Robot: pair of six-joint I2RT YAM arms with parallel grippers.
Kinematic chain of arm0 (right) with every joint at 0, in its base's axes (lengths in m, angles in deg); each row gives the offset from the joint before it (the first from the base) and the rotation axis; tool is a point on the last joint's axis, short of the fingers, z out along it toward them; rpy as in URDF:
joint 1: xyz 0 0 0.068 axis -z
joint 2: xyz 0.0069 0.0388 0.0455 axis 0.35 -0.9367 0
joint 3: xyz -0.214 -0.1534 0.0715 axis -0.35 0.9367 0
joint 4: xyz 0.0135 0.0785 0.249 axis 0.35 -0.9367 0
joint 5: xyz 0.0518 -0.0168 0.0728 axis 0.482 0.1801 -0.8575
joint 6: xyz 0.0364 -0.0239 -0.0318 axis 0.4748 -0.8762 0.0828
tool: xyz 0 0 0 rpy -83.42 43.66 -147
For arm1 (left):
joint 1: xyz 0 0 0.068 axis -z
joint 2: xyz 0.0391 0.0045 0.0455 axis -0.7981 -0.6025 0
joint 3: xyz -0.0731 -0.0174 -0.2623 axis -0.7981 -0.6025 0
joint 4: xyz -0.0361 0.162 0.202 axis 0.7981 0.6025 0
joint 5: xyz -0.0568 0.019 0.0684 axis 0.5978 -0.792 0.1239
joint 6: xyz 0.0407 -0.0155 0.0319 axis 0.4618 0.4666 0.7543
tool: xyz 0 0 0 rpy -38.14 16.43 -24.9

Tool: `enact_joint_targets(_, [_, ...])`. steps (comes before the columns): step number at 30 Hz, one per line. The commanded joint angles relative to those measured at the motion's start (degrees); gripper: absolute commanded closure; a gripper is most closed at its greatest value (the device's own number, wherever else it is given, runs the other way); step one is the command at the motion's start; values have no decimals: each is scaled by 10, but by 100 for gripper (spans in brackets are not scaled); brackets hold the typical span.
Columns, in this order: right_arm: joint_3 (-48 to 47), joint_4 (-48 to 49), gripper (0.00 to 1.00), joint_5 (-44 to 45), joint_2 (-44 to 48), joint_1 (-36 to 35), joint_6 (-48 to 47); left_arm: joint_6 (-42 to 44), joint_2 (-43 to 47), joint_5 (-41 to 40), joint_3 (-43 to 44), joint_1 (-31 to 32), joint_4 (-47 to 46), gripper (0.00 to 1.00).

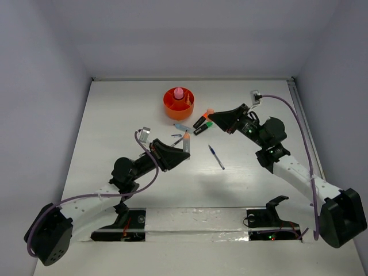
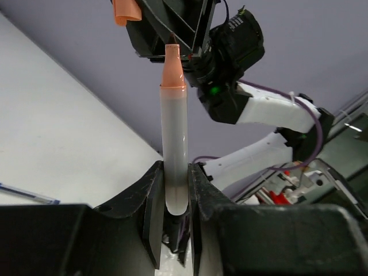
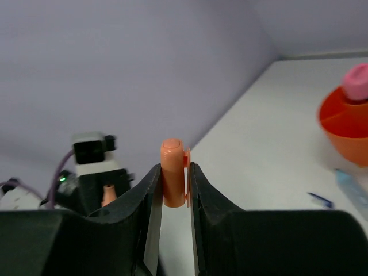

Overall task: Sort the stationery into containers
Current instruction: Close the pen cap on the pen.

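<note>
Left gripper (image 1: 183, 150) is clamped on a white marker (image 1: 186, 141), jaws tight on the lower barrel. In the left wrist view the marker (image 2: 174, 144) stands upright out of the fingers, its bare peach tip up. Marker is off the table (image 1: 115, 115), mid-table, just below the cup.

Right gripper (image 1: 213, 117) pinches an orange cap (image 1: 208, 112), jaws closed on it. In the right wrist view the cap (image 3: 172, 181) sits upright between the pads.

The two grippers face each other, near but apart.

Orange cup (image 1: 179, 106) sits at far centre with a pink piece (image 1: 179, 92) in it. Two dark markers (image 1: 200, 126) lie just beside the right gripper, one with a green end. Light-blue piece (image 1: 181, 127) lies just below the cup. Blue pen (image 1: 216, 156) lies between the arms, nearer the bases.
</note>
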Motion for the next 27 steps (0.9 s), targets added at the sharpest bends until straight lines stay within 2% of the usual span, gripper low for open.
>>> enact_joint_targets(1, [-26,162,98,-51,-29,-40,54,-68,-30,39,12,6,-157,100])
enact_joint_targets(5, [-51,210,98,-52,-56,-76,65,-87,-58,40,13,21,-193,100])
enact_joint_targets(10, [-61,228,99,-49,-74,-100,66,-54,-45,14,22,39,-149,100])
enact_joint_targets(21, [-40,232,100,-57,-83,-119,71,7,-1,-5,53,39,-50,100])
enact_joint_targets(27, [-37,238,100,-57,-75,-119,76,12,0,-4,61,39,-45,100])
